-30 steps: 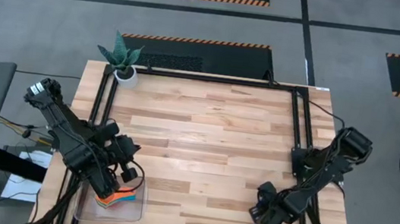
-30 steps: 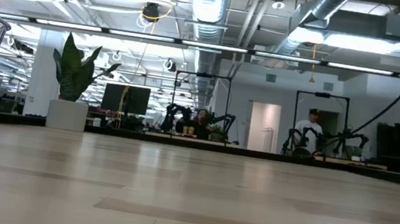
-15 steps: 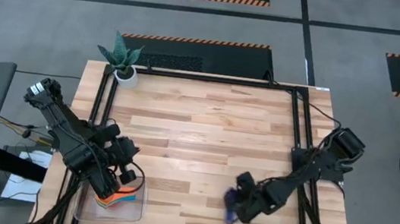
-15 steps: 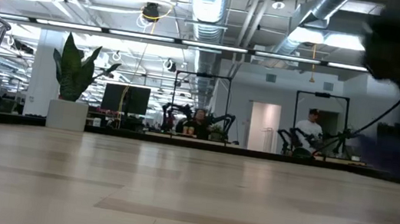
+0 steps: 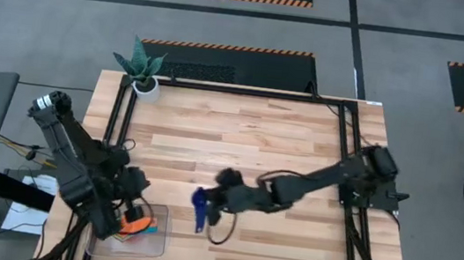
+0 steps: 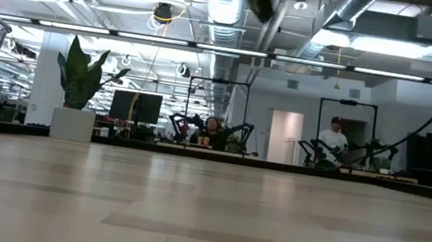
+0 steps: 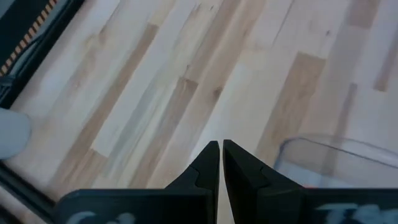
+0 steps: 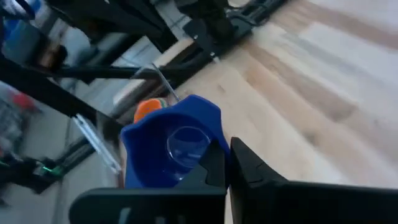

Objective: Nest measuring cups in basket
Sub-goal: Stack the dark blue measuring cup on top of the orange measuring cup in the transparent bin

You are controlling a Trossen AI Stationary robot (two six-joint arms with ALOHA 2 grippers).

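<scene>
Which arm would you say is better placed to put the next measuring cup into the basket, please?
The right. The right gripper is shut on the dark blue measuring cup and reaches toward the basket. The left gripper is shut and empty above the basket.

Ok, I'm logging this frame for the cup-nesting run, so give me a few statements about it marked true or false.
1. The right gripper holds a dark blue measuring cup. True.
2. That cup already lies in the basket. False: it is over the table's middle, right of the basket.
3. The left gripper is shut and empty. True.
4. The basket holds no cups. False: a stack of cups is in it.
5. The plant pot stands beside the basket. False: it is at the far corner.
</scene>
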